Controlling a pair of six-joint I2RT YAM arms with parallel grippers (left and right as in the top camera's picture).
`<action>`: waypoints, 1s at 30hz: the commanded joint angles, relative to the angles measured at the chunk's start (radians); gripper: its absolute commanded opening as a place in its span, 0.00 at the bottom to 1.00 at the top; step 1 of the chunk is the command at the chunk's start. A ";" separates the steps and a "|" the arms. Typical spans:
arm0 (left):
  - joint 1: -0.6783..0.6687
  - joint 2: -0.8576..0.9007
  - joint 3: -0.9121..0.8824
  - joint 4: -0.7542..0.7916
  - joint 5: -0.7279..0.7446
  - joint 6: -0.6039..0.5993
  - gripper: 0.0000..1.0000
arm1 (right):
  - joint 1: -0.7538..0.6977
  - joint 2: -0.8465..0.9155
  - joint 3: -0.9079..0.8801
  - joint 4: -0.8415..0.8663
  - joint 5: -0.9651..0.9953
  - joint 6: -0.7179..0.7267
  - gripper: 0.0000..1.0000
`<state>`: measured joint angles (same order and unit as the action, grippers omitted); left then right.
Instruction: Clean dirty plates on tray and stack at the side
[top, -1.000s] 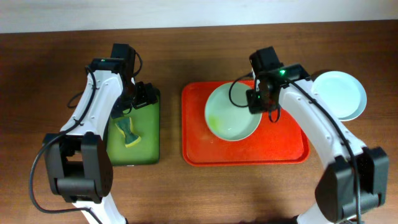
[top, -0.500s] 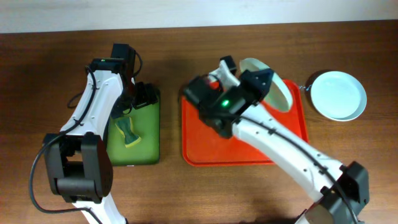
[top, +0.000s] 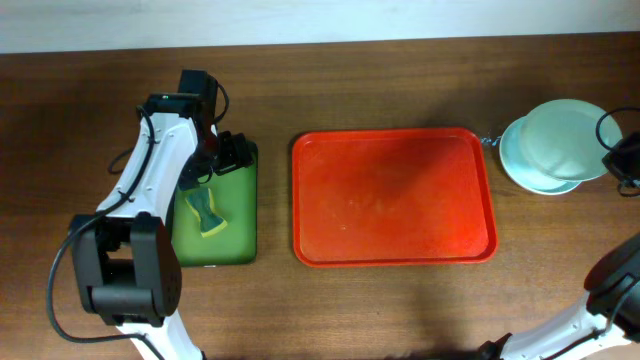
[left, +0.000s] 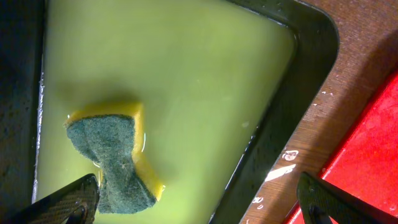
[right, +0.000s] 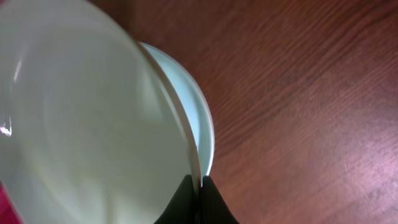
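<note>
The red tray (top: 394, 197) lies mid-table with no plates on it; its corner shows in the left wrist view (left: 373, 162). A pale blue plate (top: 530, 170) lies on the wood right of the tray. My right gripper (top: 612, 160) is shut on the rim of a second plate (top: 565, 135), held tilted just above the first. In the right wrist view the held plate (right: 87, 118) fills the left, pinched in the gripper (right: 199, 186), with the lower plate (right: 202, 121) behind it. My left gripper (left: 199, 205) is open above the green tray (top: 215, 205).
A yellow sponge with a dark green scrub side (top: 206, 213) lies in the green tray's soapy water; it also shows in the left wrist view (left: 112, 152). The green tray's dark rim (left: 292, 118) is beside bare wet wood (left: 348, 81).
My right arm has carried the plate from the red tray to the right, over the plate lying beside the tray. The red tray now holds nothing. The left arm has not moved.
</note>
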<state>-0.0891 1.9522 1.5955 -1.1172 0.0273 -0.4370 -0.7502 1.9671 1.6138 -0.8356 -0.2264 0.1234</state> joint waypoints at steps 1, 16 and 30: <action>0.007 -0.019 0.012 -0.002 0.007 0.016 0.99 | 0.006 0.045 0.011 0.045 0.028 0.035 0.15; 0.007 -0.019 0.012 -0.002 0.007 0.016 0.99 | 0.317 -0.818 -0.534 -0.204 -0.163 -0.014 0.98; 0.007 -0.019 0.012 -0.002 0.007 0.016 0.99 | 0.555 -1.209 -0.884 0.011 -0.286 -0.224 0.99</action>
<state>-0.0891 1.9522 1.5993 -1.1168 0.0277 -0.4339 -0.2855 0.8814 0.8165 -0.9039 -0.3775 0.0395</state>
